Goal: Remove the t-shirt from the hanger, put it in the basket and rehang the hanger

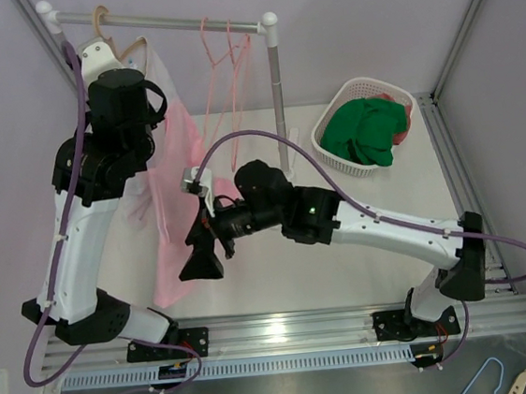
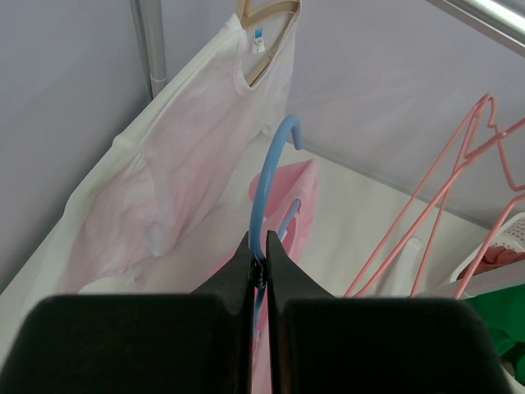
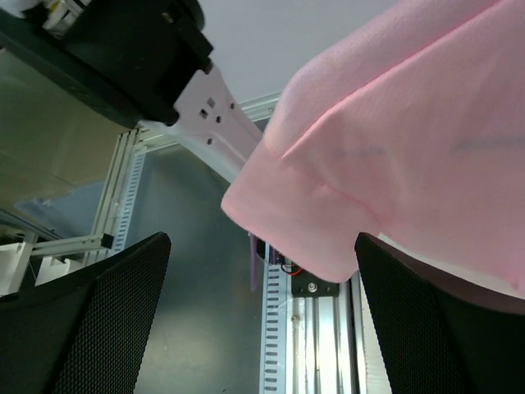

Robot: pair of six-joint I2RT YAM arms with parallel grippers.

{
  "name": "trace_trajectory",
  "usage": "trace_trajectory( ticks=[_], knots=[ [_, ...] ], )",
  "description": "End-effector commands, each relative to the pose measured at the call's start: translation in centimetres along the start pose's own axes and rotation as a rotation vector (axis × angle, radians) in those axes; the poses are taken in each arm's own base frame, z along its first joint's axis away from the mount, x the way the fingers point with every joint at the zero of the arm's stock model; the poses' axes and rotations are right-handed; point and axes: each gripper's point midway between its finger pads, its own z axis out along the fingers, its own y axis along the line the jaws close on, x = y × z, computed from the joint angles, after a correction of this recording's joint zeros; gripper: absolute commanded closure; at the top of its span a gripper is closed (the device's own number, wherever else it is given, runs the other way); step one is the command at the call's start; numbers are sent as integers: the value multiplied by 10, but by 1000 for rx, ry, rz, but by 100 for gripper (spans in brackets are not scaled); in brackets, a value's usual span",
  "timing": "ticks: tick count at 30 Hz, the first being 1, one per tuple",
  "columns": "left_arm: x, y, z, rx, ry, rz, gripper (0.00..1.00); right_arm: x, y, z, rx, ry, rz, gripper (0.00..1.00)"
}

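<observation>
Pink t-shirt [image 1: 168, 263] hangs from the blue hanger [image 2: 264, 185], between the two arms and off the rail [image 1: 169, 20]. The left gripper [image 2: 261, 267] is clamped tight on that hanger's hook. The right gripper [image 3: 261, 271] is spread wide just beside the shirt's lower hem, gripping nothing.

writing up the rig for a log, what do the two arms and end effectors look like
Left arm and right arm: white links, black joints and bases, each trailing a purple cable. Left end effector and right end effector are black; the right's fingers are mesh-textured. Small orange-red spot on the right arm.
</observation>
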Motion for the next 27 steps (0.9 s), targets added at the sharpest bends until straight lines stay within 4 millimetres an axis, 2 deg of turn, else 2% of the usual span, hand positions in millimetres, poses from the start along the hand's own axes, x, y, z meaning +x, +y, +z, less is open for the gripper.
trace_trajectory(
  ticks=[1,3,4,8,9,10,11,12,13,15,16,17,19,21,22,25,26,27],
  knots=[
    [-16,12,-19,6,-43,-80,99,-32,3,22,-10,-110,-54,1],
    [-15,14,-22,10,-36,-89,99,-36,-2,34,9,-131,-86,1],
    [-14,15,-23,14,-33,-88,100,-29,-10,46,36,-127,-86,0],
    [-3,10,-27,65,-6,-101,99,-27,-27,65,112,-166,-139,0],
    [-9,7,-28,90,-28,-121,100,-29,-29,67,135,-187,-171,1],
    [-5,8,-29,97,-25,-117,99,-28,-26,69,150,-201,-188,15],
    [0,8,-28,97,-21,-104,99,-31,-26,69,163,-218,-195,81],
    [3,8,-25,90,-19,-92,99,-29,-23,69,164,-218,-188,100],
    [-1,7,-25,94,-37,-99,99,-28,-18,69,149,-215,-186,100],
    [3,4,-15,79,-41,-63,100,-26,4,65,112,-201,-187,100],
    [-2,-1,-11,90,-57,-75,99,-24,15,64,94,-194,-188,100],
    [-1,-7,-3,88,-56,-67,99,-16,30,62,80,-163,-181,100],
    [-2,-16,10,99,-58,-69,99,-8,47,61,50,-141,-157,100],
    [-14,-28,23,100,-84,-83,99,13,65,62,-1,-108,-93,100],
    [-16,-32,27,96,-85,-82,99,23,69,64,-17,-94,-70,100],
    [-45,-44,22,137,-118,-114,99,64,63,76,-28,-44,12,100],
    [-40,-42,21,136,-91,-92,99,81,54,80,-9,-18,35,100],
    [-41,-42,19,138,-84,-95,99,89,44,83,18,-5,41,100]
  ],
)
